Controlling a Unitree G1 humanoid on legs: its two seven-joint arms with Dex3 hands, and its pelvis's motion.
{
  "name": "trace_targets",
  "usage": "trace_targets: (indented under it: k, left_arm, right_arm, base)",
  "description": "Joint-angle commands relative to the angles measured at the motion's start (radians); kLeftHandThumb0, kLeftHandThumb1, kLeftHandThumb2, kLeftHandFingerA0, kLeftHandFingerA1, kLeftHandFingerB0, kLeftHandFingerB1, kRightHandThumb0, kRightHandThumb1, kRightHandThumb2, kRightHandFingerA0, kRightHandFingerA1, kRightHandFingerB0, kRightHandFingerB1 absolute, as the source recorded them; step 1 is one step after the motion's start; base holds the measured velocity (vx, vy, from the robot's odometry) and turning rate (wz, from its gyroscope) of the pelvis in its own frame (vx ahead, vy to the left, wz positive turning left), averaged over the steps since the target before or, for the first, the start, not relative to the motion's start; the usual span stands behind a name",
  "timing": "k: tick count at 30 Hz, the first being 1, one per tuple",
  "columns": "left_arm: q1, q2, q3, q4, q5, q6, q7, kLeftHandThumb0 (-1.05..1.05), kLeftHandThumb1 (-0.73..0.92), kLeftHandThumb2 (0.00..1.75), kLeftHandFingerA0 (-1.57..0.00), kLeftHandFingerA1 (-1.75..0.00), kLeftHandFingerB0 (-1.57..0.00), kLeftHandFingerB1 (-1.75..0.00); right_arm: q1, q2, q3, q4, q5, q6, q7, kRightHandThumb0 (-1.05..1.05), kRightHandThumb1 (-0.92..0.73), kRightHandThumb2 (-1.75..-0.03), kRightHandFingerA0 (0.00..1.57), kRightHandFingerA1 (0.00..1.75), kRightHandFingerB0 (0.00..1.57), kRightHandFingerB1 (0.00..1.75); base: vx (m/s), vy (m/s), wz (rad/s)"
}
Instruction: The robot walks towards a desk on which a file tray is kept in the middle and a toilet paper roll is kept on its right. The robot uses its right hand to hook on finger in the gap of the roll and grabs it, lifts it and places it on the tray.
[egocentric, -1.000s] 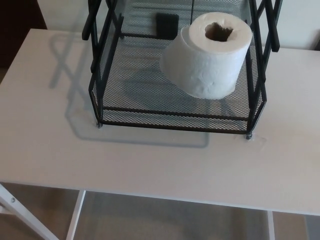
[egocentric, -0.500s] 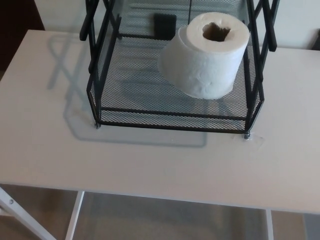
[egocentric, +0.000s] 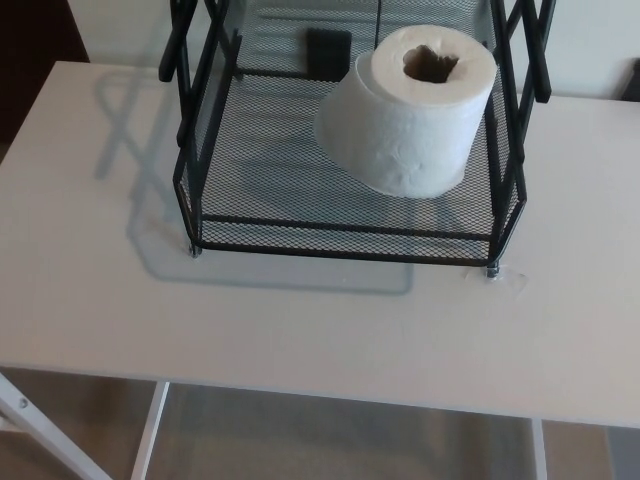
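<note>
White toilet paper roll (egocentric: 410, 120) stands on end on the mesh floor of the black file tray (egocentric: 340, 250), in its right half, core hole up. Tray rests on the pale desk (egocentric: 300, 320). Small dark patch (egocentric: 328, 50) at the tray's back, too blurred to identify. Neither left hand nor right hand in frame, so grip state can't be told.

Reads as an office or home-study room. Indicated by a plain white tabletop (egocentric: 300, 330) on slim white metal legs (egocentric: 150, 430), with a pale bare wall (egocentric: 120, 30) behind. Supported by a black wire-mesh file tray (egocentric: 340, 255) with side uprights, standing at mid-tabletop. Floored in a beige, carpet-like material (egocentric: 340, 440). Cannot be narrowed further between workplace and home.
</note>
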Motion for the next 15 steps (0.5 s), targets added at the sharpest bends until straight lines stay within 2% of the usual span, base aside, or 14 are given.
trace_targets:
  k: [1, 4, 6, 7, 13, 14, 15]
  left_arm:
    - [-0.033, 0.017, -0.027, 0.052, 0.067, -0.107, 0.058, -0.82, 0.92, 0.76, -0.38, -0.46, -0.26, -0.38]
    - [-0.040, 0.016, -0.031, 0.056, 0.065, -0.106, 0.055, -0.80, 0.92, 0.77, -0.36, -0.45, -0.25, -0.35]
    - [-0.049, 0.013, -0.043, 0.063, 0.074, -0.108, 0.065, -0.84, 0.92, 0.79, -0.36, -0.51, -0.25, -0.37]
    - [-0.049, 0.013, -0.045, 0.065, 0.075, -0.112, 0.061, -0.85, 0.92, 0.81, -0.34, -0.53, -0.20, -0.38]
    - [-0.059, 0.013, -0.067, 0.074, 0.091, -0.117, 0.053, -0.89, 0.92, 0.87, -0.30, -0.56, -0.16, -0.40]
    - [-0.061, 0.011, -0.067, 0.075, 0.089, -0.116, 0.053, -0.80, 0.83, 1.19, -0.24, -0.58, -0.13, -0.49]
    - [-0.070, 0.013, -0.062, 0.074, 0.084, -0.110, 0.047, -0.78, 0.83, 1.18, -0.22, -0.57, -0.10, -0.47]
  right_arm:
    - [0.036, -0.065, 0.073, 0.031, -0.074, -0.059, -0.276, -0.87, -0.76, -0.63, 0.11, 0.62, 0.00, 0.21]
    - [0.033, -0.072, 0.084, 0.037, -0.063, -0.058, -0.286, -0.87, -0.76, -0.63, 0.11, 0.62, 0.00, 0.21]
    - [0.033, -0.077, 0.093, 0.043, -0.052, -0.058, -0.296, -0.87, -0.76, -0.63, 0.11, 0.62, 0.00, 0.21]
    - [0.034, -0.079, 0.097, 0.045, -0.048, -0.058, -0.300, -0.87, -0.76, -0.63, 0.11, 0.62, 0.00, 0.21]
    - [0.034, -0.092, 0.122, 0.055, -0.025, -0.057, -0.323, -0.87, -0.76, -0.63, 0.11, 0.62, 0.00, 0.21]
    - [0.034, -0.096, 0.129, 0.058, -0.019, -0.057, -0.328, -0.87, -0.76, -0.63, 0.11, 0.62, 0.00, 0.21]
    - [0.025, -0.097, 0.136, 0.062, -0.014, -0.055, -0.332, -0.87, -0.76, -0.63, 0.11, 0.62, 0.00, 0.21]
  base:
    - [0.00, 0.000, 0.00]
    - [0.00, 0.000, 0.00]
    - [0.00, 0.000, 0.00]
    - [0.00, 0.000, 0.00]
    - [0.00, 0.000, 0.00]
    - [0.00, 0.000, 0.00]
    - [0.00, 0.000, 0.00]
